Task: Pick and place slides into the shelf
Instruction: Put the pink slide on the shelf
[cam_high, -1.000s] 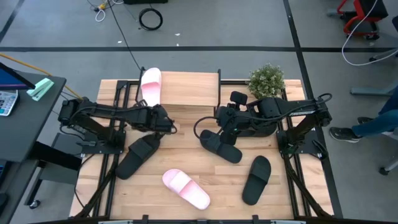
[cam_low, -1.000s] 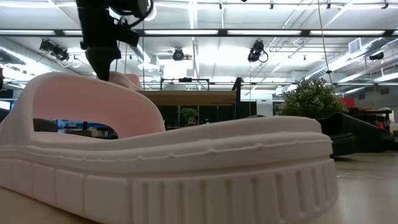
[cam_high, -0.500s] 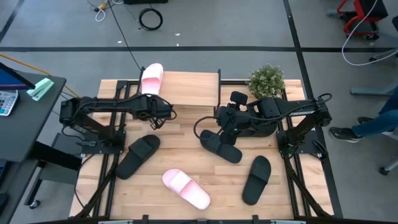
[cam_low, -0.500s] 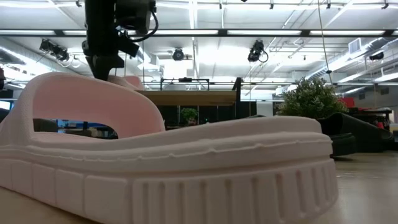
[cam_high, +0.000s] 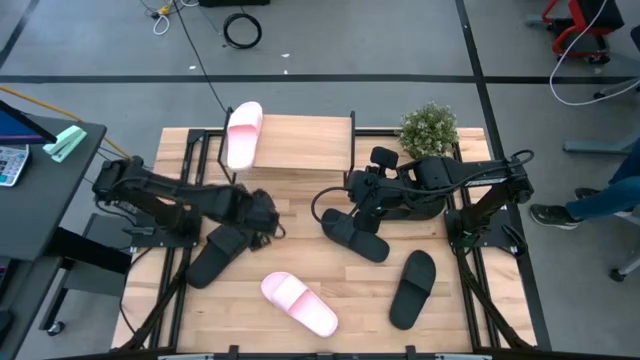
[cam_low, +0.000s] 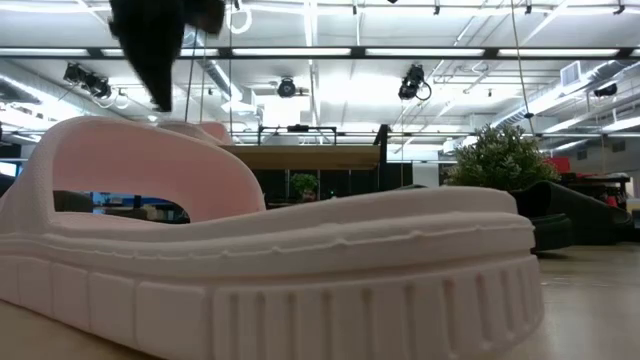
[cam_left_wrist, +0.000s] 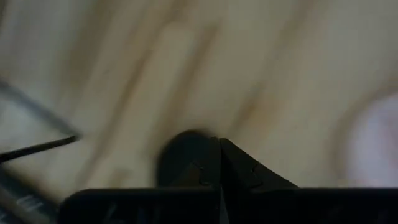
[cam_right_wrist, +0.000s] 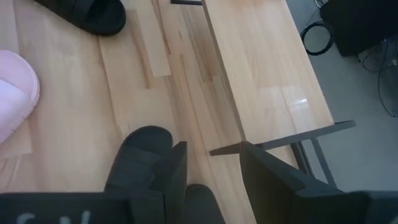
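Observation:
One pale pink slide (cam_high: 243, 133) lies sole-down on the left end of the shelf's wooden top board (cam_high: 305, 140). My left gripper (cam_high: 262, 212) is shut and hangs above the table, just past the toe of a black slide (cam_high: 222, 250). In the left wrist view its fingers (cam_left_wrist: 219, 163) are closed over bare wood. My right gripper (cam_high: 345, 203) is open above two black slides (cam_high: 355, 236). Its fingers (cam_right_wrist: 208, 163) stand over one slide's end (cam_right_wrist: 140, 155). The second pink slide (cam_high: 298, 303) and another black slide (cam_high: 412, 288) lie on the near part of the table.
A potted plant (cam_high: 430, 128) stands at the table's right far corner. The near pink slide (cam_low: 270, 270) fills most of the low view, with the shelf (cam_low: 300, 155) behind it. The shelf's black frame leg (cam_right_wrist: 280, 138) runs close beside my right gripper. A person's foot (cam_high: 550, 215) is beyond the table's right edge.
My left gripper went toward the shelf's pink slide, then pulled back quickly toward the near edge, ending over the black slide's toe. The pink slide on the shelf sits slightly farther back than a second ago.

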